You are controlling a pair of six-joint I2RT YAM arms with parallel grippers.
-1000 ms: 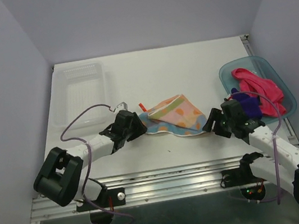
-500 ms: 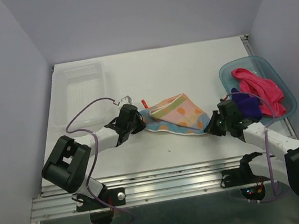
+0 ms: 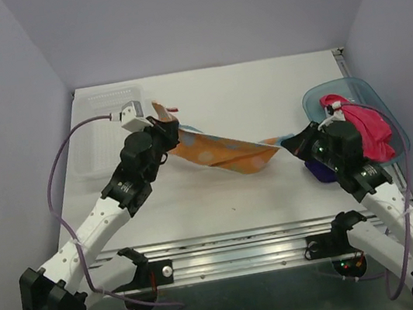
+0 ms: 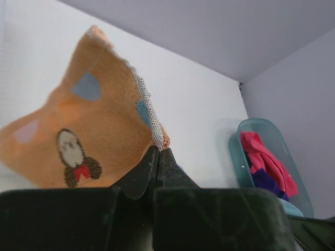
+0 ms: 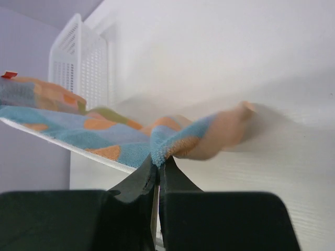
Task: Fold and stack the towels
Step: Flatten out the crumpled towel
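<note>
Over on my left side of the table [image 3: 259,88] stands the clear plastic basket [image 3: 105,132], and just right of it my left gripper [image 3: 165,128] is raised, its jaws pinched fully together on one corner of the orange towel [image 3: 218,151]. The left wrist view shows that corner caught right at the fingertips, with the dotted cloth and a small cartoon print standing up above them. From there the orange towel runs as a taut band toward the right and slightly nearer to me, lifted off the table, until it reaches my right gripper [image 3: 291,141]. That gripper's jaws are also closed tight, on the opposite corner; the right wrist view shows the blue-and-orange underside bunched just above the fingertips. So the towel's long axis lies on the line between my two tools, with one end in each and neither arm any nearer to it. I judge the next move depends on that line: either lower both ends together so the cloth lies flat, or carry one end across to the other for the first fold. Farther right, the teal tub [image 3: 394,121] holds the pink-red towel [image 3: 367,125]. The dark purple towel [image 3: 318,173] lies at its near end, partly hidden behind my right arm, and neither is folded yet.
</note>
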